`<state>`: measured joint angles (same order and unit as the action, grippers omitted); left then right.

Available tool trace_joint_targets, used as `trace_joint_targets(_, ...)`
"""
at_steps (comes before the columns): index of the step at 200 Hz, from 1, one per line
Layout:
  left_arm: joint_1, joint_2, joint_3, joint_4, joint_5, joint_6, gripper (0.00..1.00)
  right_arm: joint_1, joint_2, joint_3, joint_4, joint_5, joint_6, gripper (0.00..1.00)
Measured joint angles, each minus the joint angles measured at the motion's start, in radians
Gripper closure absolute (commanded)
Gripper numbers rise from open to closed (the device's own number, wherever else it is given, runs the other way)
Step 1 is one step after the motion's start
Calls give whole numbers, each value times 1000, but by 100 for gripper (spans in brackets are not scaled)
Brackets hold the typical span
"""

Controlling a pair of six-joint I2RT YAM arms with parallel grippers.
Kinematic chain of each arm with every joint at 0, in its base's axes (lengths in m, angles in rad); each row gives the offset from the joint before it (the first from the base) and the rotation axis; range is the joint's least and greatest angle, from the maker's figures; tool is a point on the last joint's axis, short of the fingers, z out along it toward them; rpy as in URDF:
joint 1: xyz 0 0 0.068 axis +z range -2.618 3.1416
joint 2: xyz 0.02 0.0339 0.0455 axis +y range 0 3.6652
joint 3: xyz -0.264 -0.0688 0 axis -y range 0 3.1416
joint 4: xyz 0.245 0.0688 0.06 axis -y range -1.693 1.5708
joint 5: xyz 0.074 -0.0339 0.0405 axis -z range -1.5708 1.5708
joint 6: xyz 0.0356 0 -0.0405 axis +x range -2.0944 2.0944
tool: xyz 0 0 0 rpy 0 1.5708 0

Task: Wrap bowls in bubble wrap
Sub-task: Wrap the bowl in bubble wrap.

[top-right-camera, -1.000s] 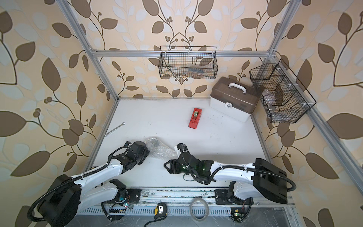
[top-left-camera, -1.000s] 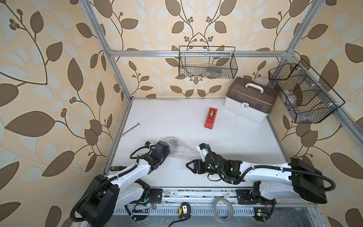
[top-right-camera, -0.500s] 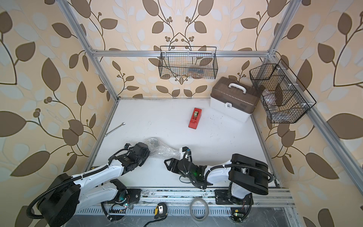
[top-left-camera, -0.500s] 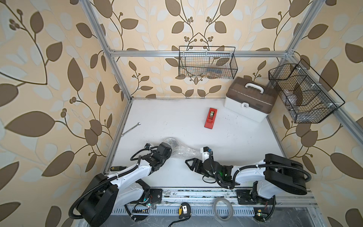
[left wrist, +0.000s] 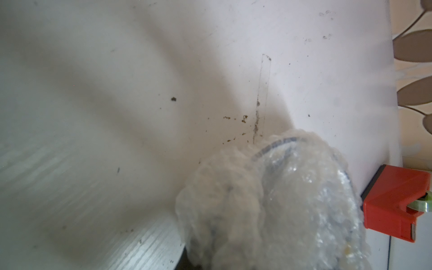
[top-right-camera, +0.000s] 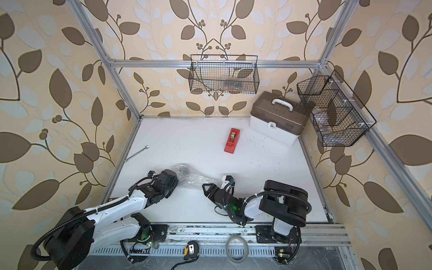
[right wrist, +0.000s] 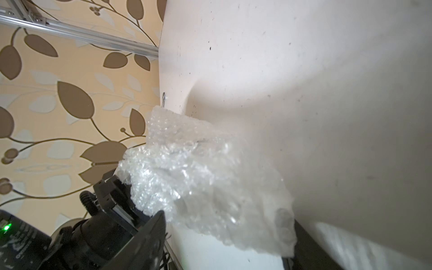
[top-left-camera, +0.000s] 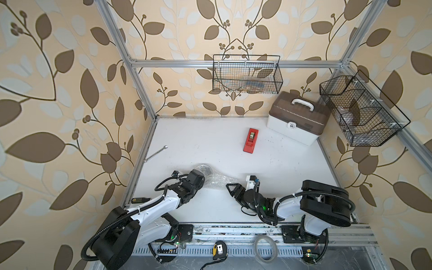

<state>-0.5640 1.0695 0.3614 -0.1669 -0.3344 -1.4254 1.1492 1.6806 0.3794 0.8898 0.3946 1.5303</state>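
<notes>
My left gripper (top-left-camera: 202, 180) is clamped on the bubble wrap (top-left-camera: 219, 181). My right gripper (top-left-camera: 232, 188) stands apart, with the sheet's loose end between its fingers (right wrist: 152, 233). I see a white, speckled tabletop (top-left-camera: 210, 140) inside leaf-patterned walls (top-left-camera: 58, 93). The wrap lies crumpled left of the tabletop's middle, and the clear bowl (top-left-camera: 204, 168) sits at its far end, partly covered. A red tape dispenser (top-left-camera: 250, 140) lies farther back, a toolbox (top-left-camera: 298, 118) in the back right corner and a wrench (top-left-camera: 155, 153) by the left edge. From above, the left wrist hides its own fingertips.
</notes>
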Motion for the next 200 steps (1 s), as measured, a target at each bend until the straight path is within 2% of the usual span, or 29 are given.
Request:
trace_joint_targets(34,-1,10,6,-2,-7,0,100,-14,45,0,49,2,13,31)
trace_joint_targets(52,-7,17,11,-3,-11,0,100,-34,71,0,87,-2,12,37)
trace_joint_targets(68,-12,20,13,-3,-16,0,100,-57,97,0,123,-15,11,49)
trace_joint_targets(104,-19,24,17,-7,-22,1,100,-89,129,0,198,-63,-33,83)
trace_joint_targets(127,-33,30,22,-16,-37,2,100,-108,138,8,248,-112,-72,93)
trace_joint_targets(152,-45,37,32,-31,-45,5,100,-118,138,44,274,-171,-126,100)
trace_joint_targets(200,-66,53,53,-60,-64,10,100,-106,113,138,265,-246,-226,100)
